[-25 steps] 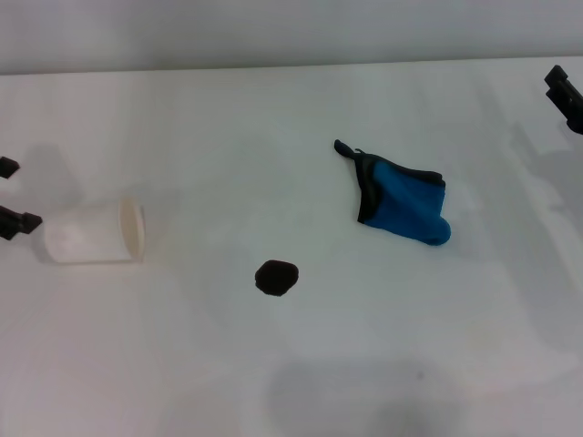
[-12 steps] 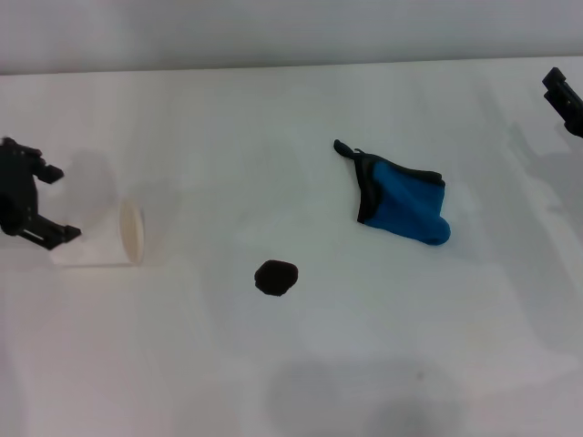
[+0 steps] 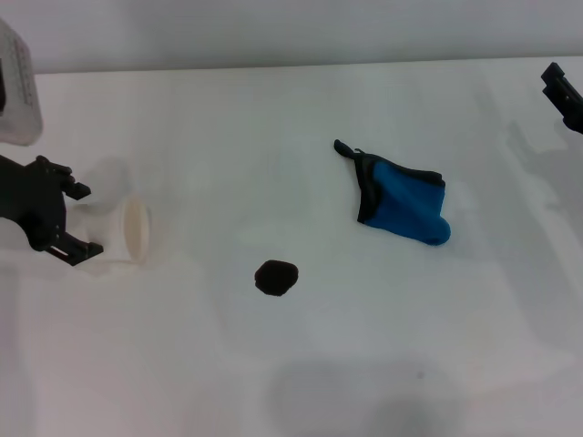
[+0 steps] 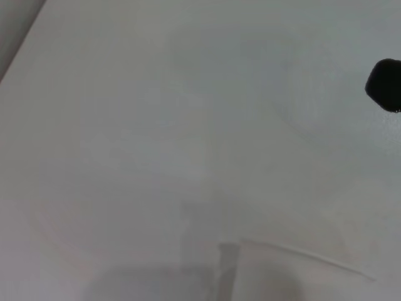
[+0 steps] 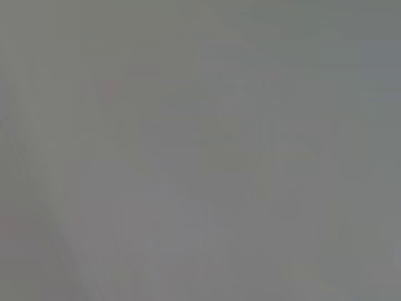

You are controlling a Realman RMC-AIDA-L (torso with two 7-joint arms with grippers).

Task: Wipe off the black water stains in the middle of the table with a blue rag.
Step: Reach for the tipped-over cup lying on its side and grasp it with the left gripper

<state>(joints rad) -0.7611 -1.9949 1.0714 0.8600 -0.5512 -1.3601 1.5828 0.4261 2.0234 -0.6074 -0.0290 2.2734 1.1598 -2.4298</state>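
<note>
At the left edge of the table [image 3: 301, 364] my left gripper [image 3: 80, 218] sits low over a white paper cup [image 3: 123, 238] lying on its side, open mouth toward the middle. One black finger shows at the far side of the cup and one at its near side, so my jaws stand spread wide around the cup's closed end; I cannot tell whether they press on it. From the left wrist view I see only bare tabletop, a faint edge of the cup [image 4: 301, 254], and the dark blot off toward one side.

The black water stains [image 3: 275, 277] are a single small roundish blot near the middle of the table, to the right of the cup and well apart from it. The blue rag [image 3: 405, 205] lies folded farther off and to the right of the blot, not touching it, its black loop pointing to the far left.

My right gripper [image 3: 565, 96] hangs at the far right edge, well apart from the rag; how its jaws stand I cannot tell.
</note>
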